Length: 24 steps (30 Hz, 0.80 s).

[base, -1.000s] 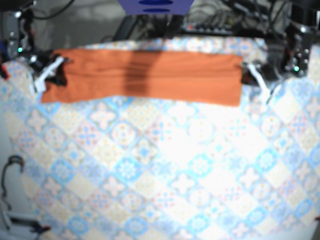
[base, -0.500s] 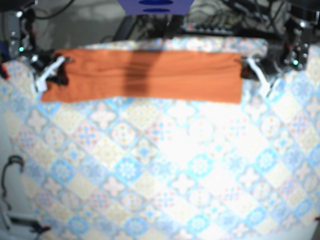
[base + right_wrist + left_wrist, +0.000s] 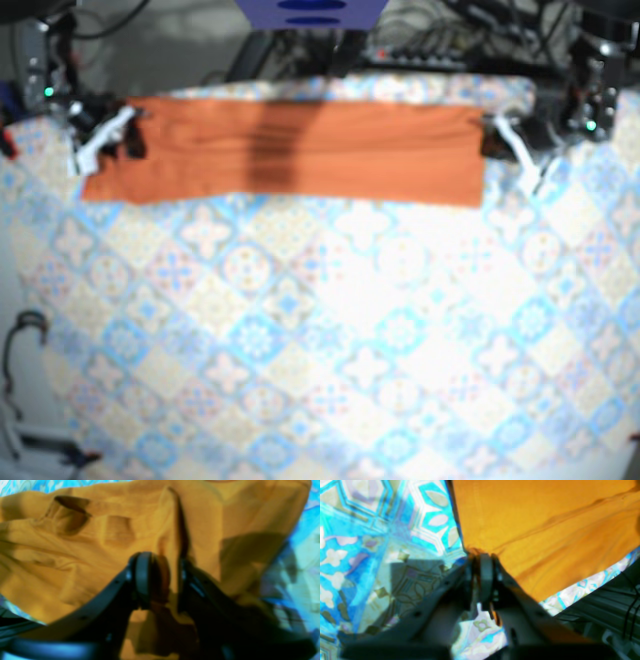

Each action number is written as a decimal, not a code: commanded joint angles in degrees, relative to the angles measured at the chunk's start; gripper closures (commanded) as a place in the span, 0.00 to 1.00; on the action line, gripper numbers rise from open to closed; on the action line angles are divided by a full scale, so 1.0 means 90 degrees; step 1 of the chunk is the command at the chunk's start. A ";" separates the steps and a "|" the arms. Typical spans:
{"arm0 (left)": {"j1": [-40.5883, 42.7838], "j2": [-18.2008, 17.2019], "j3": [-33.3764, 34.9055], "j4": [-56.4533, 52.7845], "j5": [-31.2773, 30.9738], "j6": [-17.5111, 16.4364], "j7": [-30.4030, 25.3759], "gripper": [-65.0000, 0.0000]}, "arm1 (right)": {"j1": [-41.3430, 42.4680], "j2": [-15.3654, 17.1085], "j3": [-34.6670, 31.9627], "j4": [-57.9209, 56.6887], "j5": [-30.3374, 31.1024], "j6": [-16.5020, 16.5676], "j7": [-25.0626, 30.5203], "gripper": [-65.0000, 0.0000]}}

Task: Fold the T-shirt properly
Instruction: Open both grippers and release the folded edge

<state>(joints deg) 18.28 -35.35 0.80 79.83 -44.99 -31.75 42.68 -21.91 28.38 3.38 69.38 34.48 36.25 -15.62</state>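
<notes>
T-shirt [image 3: 300,150] band, long axis across table [image 3: 350,350], left claw [image 3: 489,140] pinching one end, right claw [image 3: 130,142] opening at the other

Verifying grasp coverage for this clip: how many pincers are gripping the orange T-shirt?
1. The right pincer is letting go of one end of the T-shirt, on the base view's left. The left pincer pinches the opposite end, on that view's right. Neither is hidden.
</notes>
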 commanded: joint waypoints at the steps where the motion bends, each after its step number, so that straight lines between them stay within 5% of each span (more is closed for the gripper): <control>1: -0.0014 -0.0121 -0.0054 0.0072 -0.0075 -0.0023 -0.0234 0.86 | 0.0007 0.0143 0.0059 0.0071 0.0071 0.0021 0.0119 0.64; 12: -0.0005 -0.0121 -0.0054 0.0053 -0.0075 -0.0004 -0.0312 0.53 | 0.0037 0.0133 0.0157 0.0149 0.0071 0.0021 0.0128 0.34; 24: -0.0005 -0.0121 -0.0064 0.0053 -0.0075 -0.0004 -0.0312 0.41 | 0.0193 0.0124 0.1935 0.0159 0.0071 0.0021 0.0119 0.33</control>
<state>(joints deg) 18.41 -35.27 0.78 79.72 -44.99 -31.53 40.64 -20.73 28.01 20.12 69.84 34.26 35.99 -16.14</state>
